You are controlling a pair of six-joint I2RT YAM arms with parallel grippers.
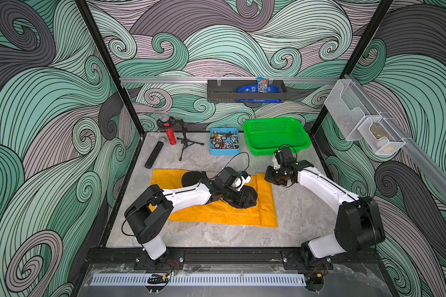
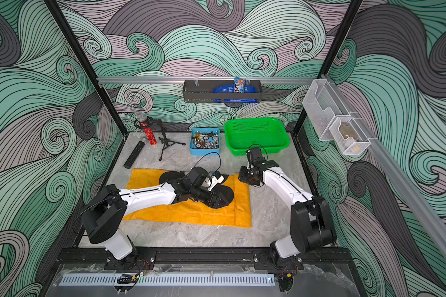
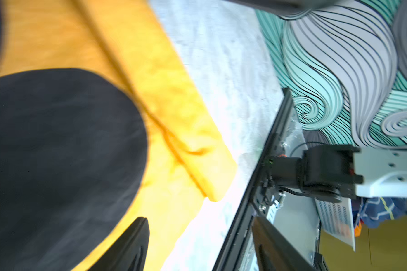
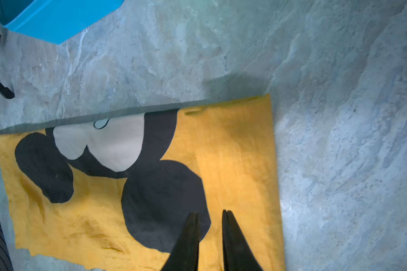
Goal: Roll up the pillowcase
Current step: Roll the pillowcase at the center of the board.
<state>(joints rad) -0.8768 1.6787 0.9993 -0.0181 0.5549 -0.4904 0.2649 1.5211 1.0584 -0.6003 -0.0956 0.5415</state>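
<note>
The pillowcase lies flat on the marble table, mustard yellow with a black and beige mouse print. Its right edge is folded over into a narrow strip. My left gripper hangs low over the right part of the cloth, beside that fold, open wide with nothing between its fingers. My right gripper is over the far right corner of the pillowcase. Its fingers stand a small gap apart, and only fabric shows behind that gap.
Along the back of the table stand a green basket, a blue box of small metal parts, a small tripod, a red glitter microphone and a black microphone. Bare table lies right of the cloth.
</note>
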